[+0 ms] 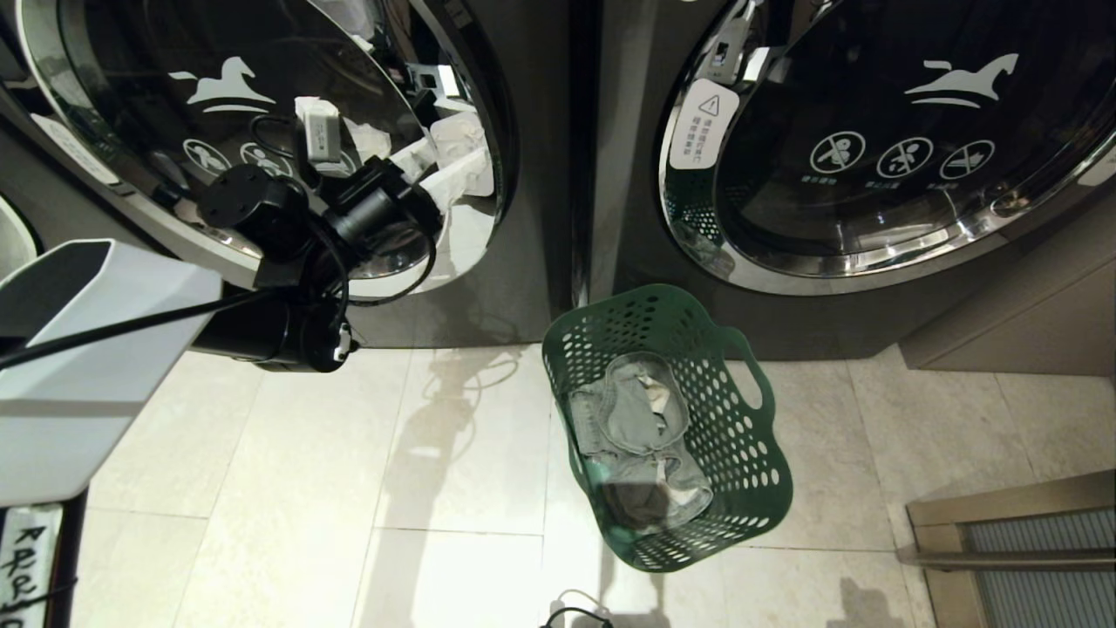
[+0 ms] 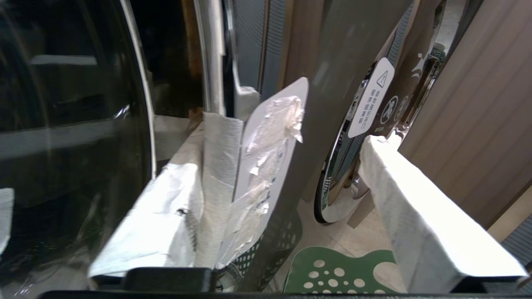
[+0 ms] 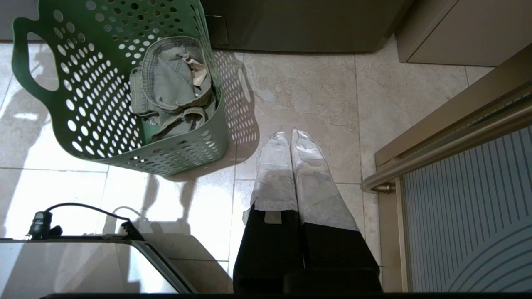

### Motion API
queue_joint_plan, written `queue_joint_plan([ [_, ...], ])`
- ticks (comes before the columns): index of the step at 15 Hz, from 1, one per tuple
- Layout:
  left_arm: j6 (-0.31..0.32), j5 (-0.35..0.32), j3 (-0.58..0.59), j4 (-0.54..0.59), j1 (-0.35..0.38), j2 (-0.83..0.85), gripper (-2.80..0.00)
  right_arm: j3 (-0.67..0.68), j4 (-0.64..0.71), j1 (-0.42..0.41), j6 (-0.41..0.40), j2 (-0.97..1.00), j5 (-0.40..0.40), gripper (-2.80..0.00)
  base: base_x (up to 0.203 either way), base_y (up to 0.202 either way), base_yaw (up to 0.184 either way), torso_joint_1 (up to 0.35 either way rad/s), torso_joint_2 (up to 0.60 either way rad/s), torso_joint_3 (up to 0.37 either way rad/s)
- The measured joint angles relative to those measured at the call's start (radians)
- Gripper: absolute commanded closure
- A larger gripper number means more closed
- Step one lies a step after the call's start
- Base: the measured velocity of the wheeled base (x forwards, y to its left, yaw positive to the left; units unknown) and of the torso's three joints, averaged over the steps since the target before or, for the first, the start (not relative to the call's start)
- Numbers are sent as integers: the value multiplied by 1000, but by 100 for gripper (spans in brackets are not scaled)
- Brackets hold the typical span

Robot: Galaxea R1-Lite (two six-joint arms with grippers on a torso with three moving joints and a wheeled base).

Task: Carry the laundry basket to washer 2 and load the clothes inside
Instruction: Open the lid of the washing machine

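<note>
Left gripper [image 1: 453,170] gapes at washer door, laundry basket [image 1: 750,436] below-right.

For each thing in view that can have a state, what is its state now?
Left washer door: partly open, left gripper at its edge.
Right washer door: closed.
Laundry basket: on floor, jeans inside.
Left gripper: open.
Right gripper: shut, empty, over floor.
</note>
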Motion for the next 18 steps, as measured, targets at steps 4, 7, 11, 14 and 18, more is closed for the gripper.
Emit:
queue_joint_plan([
  [4,3,-32,-4,-62,58,43,-280,-1,2,0,-2,0,0,0,0,0,0,0,0,0],
  [7,-4,-45,-7,-92,128,86,-280,-1,2,0,-2,0,0,0,0,0,0,0,0,0],
  [11,-55,-85,-119,-90,188,166,-280,-1,3,-1,-2,0,0,0,0,0,0,0,0,0],
  [14,-53,-74,-214,-91,242,207,-280,-1,2,0,-2,0,0,0,0,0,0,0,0,0],
  [18,-100,-73,-196,-91,351,149,-280,-1,1,-1,2,0,0,0,0,0,0,0,0,0],
])
